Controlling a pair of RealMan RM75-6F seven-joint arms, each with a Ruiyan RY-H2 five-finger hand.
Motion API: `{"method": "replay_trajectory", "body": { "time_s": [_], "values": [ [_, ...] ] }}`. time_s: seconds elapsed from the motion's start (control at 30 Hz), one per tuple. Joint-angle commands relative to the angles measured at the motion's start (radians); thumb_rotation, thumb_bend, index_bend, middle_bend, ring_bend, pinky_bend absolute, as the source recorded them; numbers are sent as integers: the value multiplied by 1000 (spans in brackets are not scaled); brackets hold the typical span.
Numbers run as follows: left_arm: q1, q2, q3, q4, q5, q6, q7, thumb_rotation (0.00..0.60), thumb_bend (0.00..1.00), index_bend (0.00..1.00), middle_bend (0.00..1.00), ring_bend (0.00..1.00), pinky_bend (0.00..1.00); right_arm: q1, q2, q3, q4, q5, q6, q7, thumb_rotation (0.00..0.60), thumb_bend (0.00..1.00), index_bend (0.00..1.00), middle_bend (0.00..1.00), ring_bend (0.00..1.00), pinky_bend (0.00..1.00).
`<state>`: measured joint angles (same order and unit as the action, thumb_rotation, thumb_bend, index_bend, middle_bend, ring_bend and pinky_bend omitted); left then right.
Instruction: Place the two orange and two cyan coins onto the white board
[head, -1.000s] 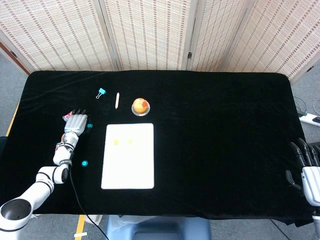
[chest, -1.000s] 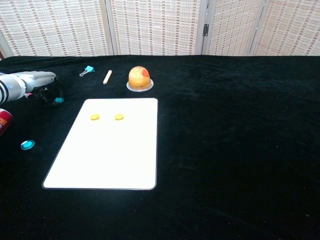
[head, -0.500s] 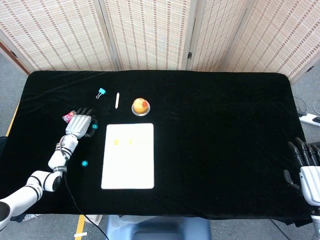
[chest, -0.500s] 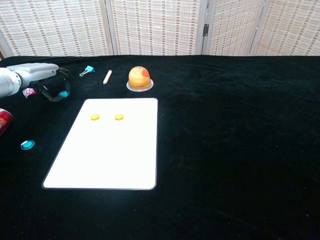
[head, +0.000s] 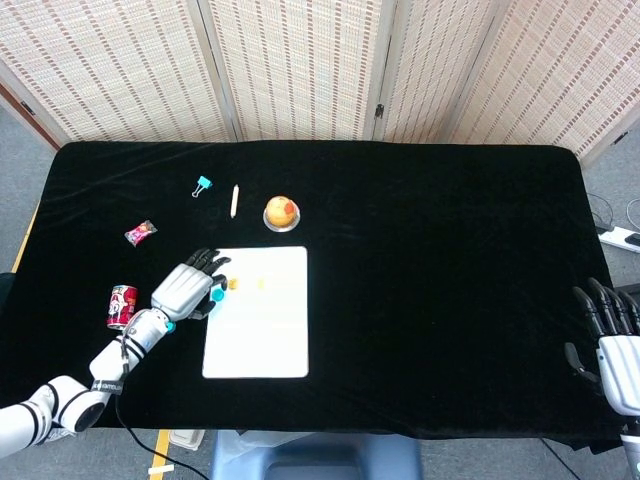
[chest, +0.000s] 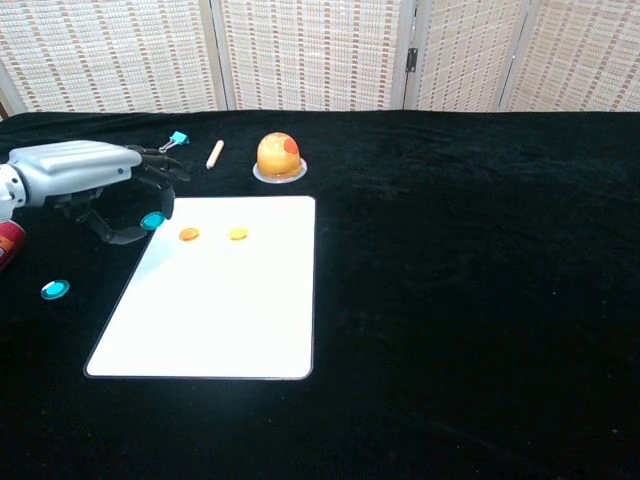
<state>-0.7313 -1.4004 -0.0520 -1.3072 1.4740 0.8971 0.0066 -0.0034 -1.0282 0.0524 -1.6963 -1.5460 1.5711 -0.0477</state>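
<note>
The white board (head: 258, 330) (chest: 220, 310) lies left of the table's middle with two orange coins (head: 233, 284) (chest: 189, 234) side by side near its far end. My left hand (head: 188, 287) (chest: 92, 174) hovers at the board's left edge and pinches a cyan coin (head: 217, 294) (chest: 152, 221) in its fingertips. A second cyan coin (chest: 55, 290) lies on the black cloth left of the board, mostly hidden under my forearm in the head view. My right hand (head: 610, 335) hovers at the table's right front edge, fingers apart and holding nothing.
A red can (head: 123, 305) (chest: 8, 242) stands by my left forearm. Further back are a pink candy (head: 141, 232), a blue binder clip (head: 203, 185) (chest: 177, 140), a small stick (head: 235, 200) (chest: 214, 153) and an orange ball on a dish (head: 282, 212) (chest: 279, 156).
My left hand has lifted the cyan coin from the far-left cloth and carried it right and toward me to the board's edge. The right hand stays put.
</note>
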Motion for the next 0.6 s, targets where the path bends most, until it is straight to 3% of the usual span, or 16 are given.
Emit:
{"method": "replay_trajectory", "body": {
  "time_s": [0.03, 0.6],
  "values": [
    [8, 17, 35, -51, 49, 26, 29, 600, 469, 523, 148, 0, 0, -1, -1, -1, 1, -1, 2, 1, 600, 468, 0, 0, 0, 0],
    [11, -32, 64, -58, 44, 8, 114, 600, 469, 503, 148, 0, 0, -7, -4, -3, 13, -2, 6, 14, 600, 468, 0, 0, 0, 0]
  ]
}}
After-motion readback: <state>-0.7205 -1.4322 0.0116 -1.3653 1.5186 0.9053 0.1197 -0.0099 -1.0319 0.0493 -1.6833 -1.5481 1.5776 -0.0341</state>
